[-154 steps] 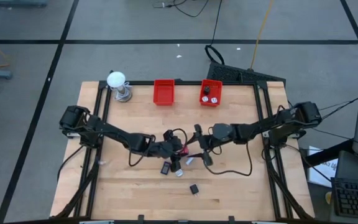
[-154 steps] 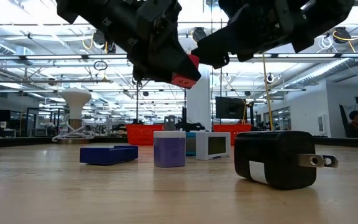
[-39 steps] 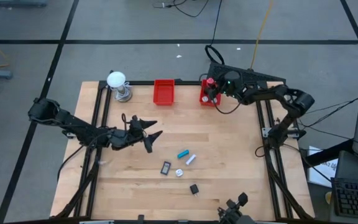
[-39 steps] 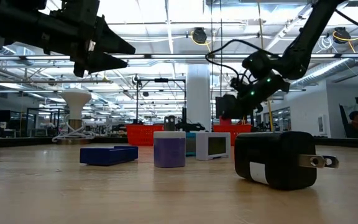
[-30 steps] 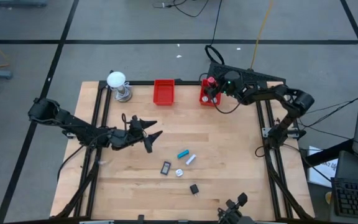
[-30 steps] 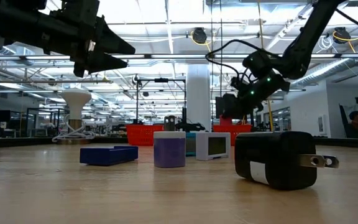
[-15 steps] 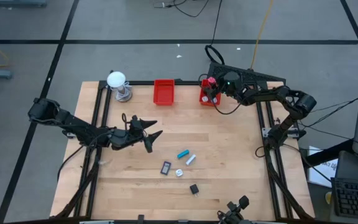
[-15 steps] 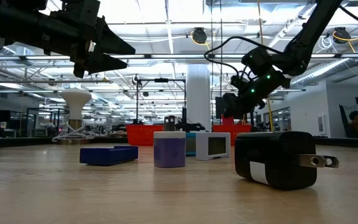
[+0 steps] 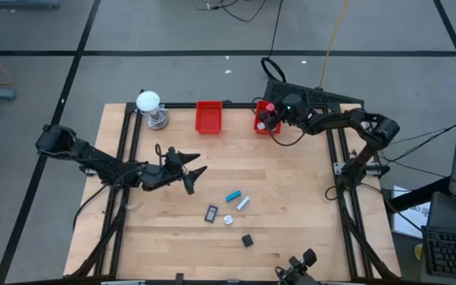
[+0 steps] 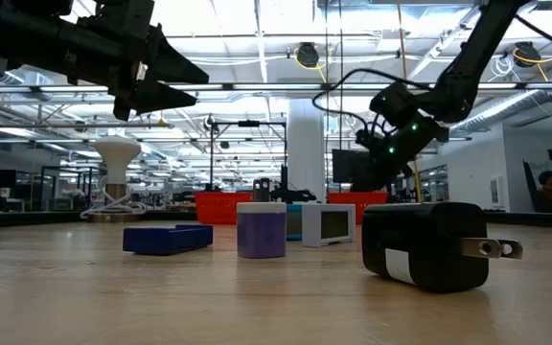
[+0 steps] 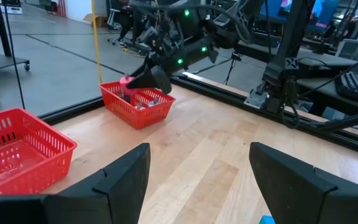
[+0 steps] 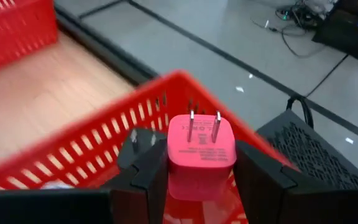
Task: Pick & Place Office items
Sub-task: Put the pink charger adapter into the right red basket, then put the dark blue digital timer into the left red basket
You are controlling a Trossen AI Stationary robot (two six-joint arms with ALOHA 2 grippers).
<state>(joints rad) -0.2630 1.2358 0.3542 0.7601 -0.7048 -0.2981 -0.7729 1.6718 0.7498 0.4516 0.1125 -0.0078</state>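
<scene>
Overhead, table-level, 2 wrist cams

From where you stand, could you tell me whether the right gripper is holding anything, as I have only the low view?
Observer: Yes. In the right wrist view the right gripper is shut on a pink plug, prongs on the side facing the camera.
Operator: Thank you. Where is it over the table?
Observer: In the high view it hangs over the right-hand red bin at the table's far edge.
Operator: Is that bin empty?
Observer: No. The left wrist view shows small pieces already lying in it, too small to name.
Operator: And the left arm?
Observer: The left gripper waits open above bare wood, left of the loose items.
</scene>
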